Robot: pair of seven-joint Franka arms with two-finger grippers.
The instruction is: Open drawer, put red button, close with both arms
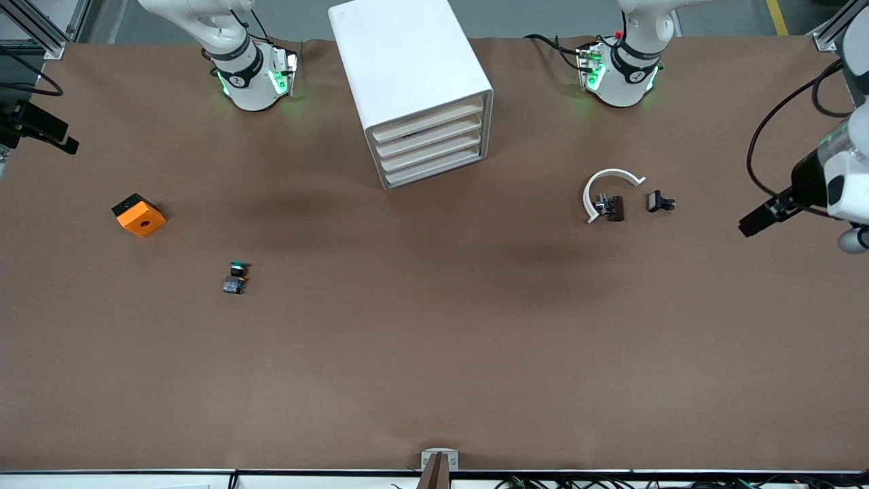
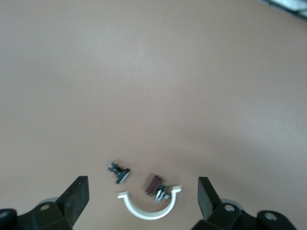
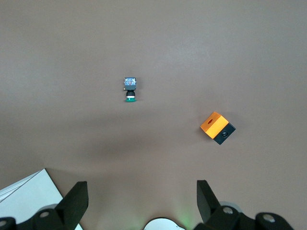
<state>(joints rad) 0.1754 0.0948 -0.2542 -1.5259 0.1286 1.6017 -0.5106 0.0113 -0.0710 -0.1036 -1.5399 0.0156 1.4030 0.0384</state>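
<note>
The white cabinet [image 1: 407,68] stands at the table's middle, near the arm bases. Its four cream-fronted drawers [image 1: 434,139] all sit shut and flush. The red button does not show in any view. A switch with a green cap [image 1: 235,277] lies toward the right arm's end, and it also shows in the right wrist view [image 3: 129,89]. My left gripper [image 2: 142,201] is open and empty, high over a white curved clip [image 2: 149,207]. My right gripper [image 3: 141,201] is open and empty, high over the right arm's end of the table. Both grippers show in the front view.
An orange and black block [image 1: 139,215] lies toward the right arm's end, also in the right wrist view [image 3: 217,128]. The white clip [image 1: 607,190], a brown part [image 1: 614,207] and a small black part [image 1: 660,202] lie toward the left arm's end. My black grippers overhang both table ends.
</note>
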